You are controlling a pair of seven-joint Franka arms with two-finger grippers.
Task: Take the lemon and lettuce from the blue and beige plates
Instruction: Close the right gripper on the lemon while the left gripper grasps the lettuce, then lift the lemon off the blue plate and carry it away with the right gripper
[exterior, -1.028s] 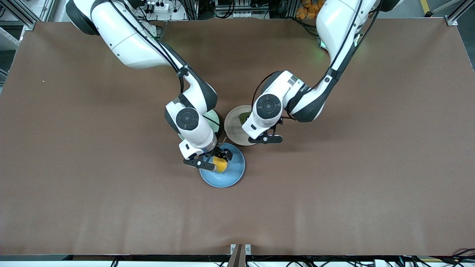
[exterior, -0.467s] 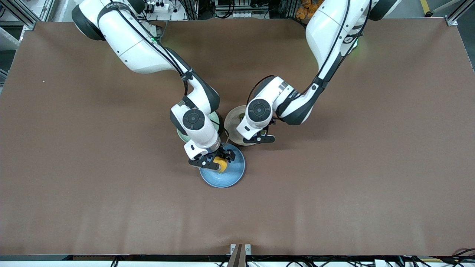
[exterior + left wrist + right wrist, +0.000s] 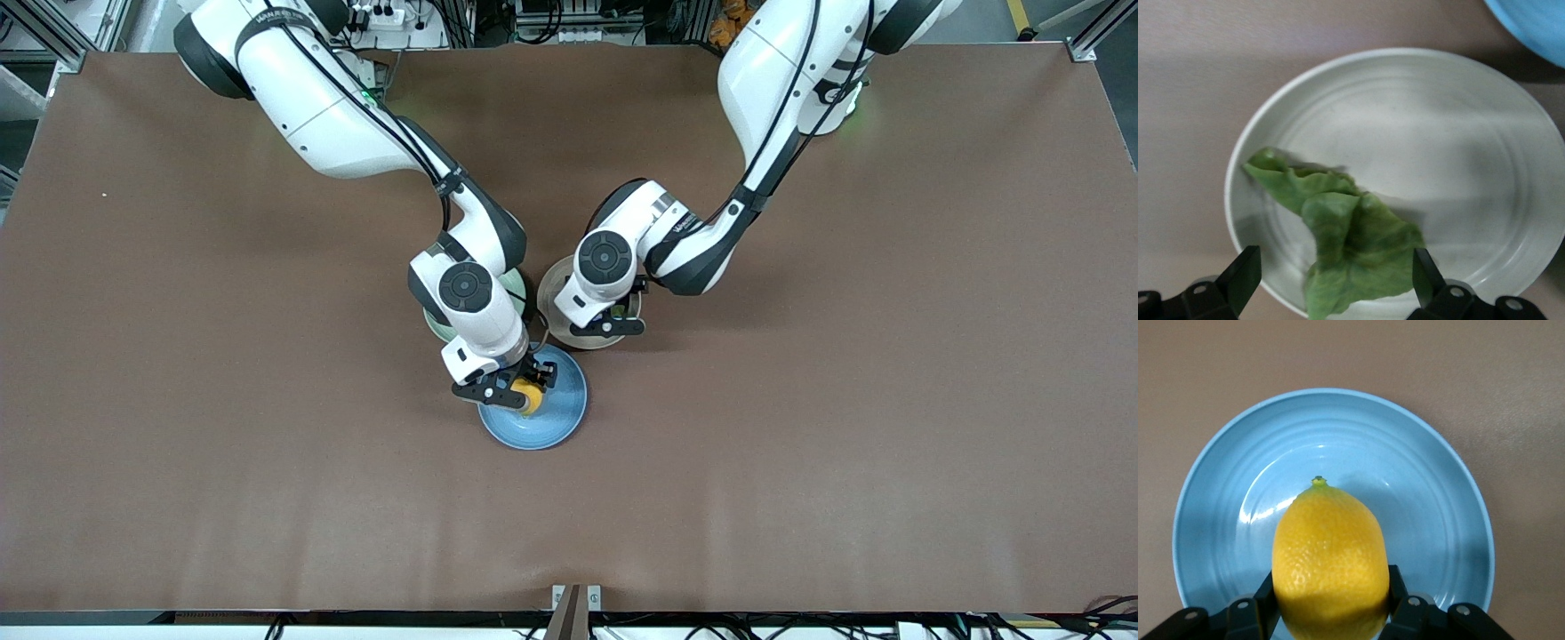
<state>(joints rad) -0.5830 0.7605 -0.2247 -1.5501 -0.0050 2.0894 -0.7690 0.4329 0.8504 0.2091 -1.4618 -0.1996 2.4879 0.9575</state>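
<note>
A yellow lemon (image 3: 531, 397) is over the blue plate (image 3: 558, 420), which lies nearest the front camera. My right gripper (image 3: 518, 391) is shut on it; the right wrist view shows the lemon (image 3: 1328, 560) between the black fingers (image 3: 1397, 587), low over the blue plate (image 3: 1425, 487). My left gripper (image 3: 613, 318) is open over the beige plate (image 3: 553, 313). In the left wrist view its gripper (image 3: 1335, 272) straddles a green lettuce leaf (image 3: 1345, 240) that lies on the beige plate (image 3: 1438, 147) near its rim. In the front view the arm hides the lettuce.
A pale green plate (image 3: 516, 286) lies under the right arm's wrist, beside the beige plate and farther from the front camera than the blue one. The three plates sit close together mid-table. An edge of the blue plate (image 3: 1538, 23) shows in the left wrist view.
The left arm has moved toward the right arm's end, bringing its gripper over the beige plate. The right gripper with the lemon has shifted only slightly over the blue plate.
</note>
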